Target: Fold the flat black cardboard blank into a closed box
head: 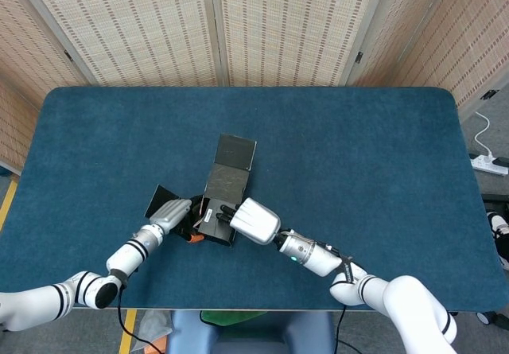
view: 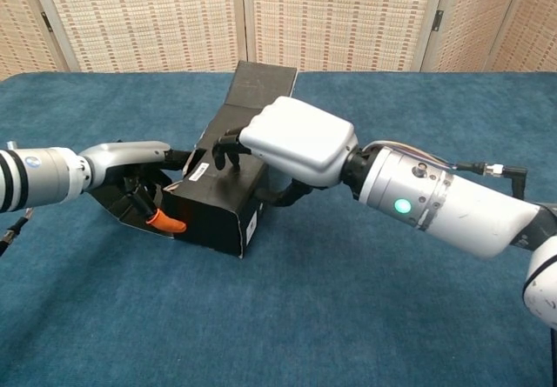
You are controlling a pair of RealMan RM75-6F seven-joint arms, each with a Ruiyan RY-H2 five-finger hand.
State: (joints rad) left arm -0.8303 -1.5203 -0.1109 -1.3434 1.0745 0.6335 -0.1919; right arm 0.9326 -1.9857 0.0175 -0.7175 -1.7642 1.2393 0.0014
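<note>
Box (view: 215,210) of black cardboard, partly formed, stands near the front edge of the blue table (head: 358,155), its long lid flap (head: 236,152) tilted up and away toward the screens. Nearest the robot, the right hand (view: 291,140) lies over the top of the box, dark fingers (view: 228,148) curled down onto the upper panel and pressing it; nothing is held in it. To the left, the left hand (view: 135,174) reaches into the open end of the box, where a side flap (head: 160,199) lies spread on the table. Its fingers seem bent against the inner wall, an orange fingertip (view: 165,223) showing, though whether they pinch the cardboard is unclear. Beyond stand woven folding screens (head: 262,24).
</note>
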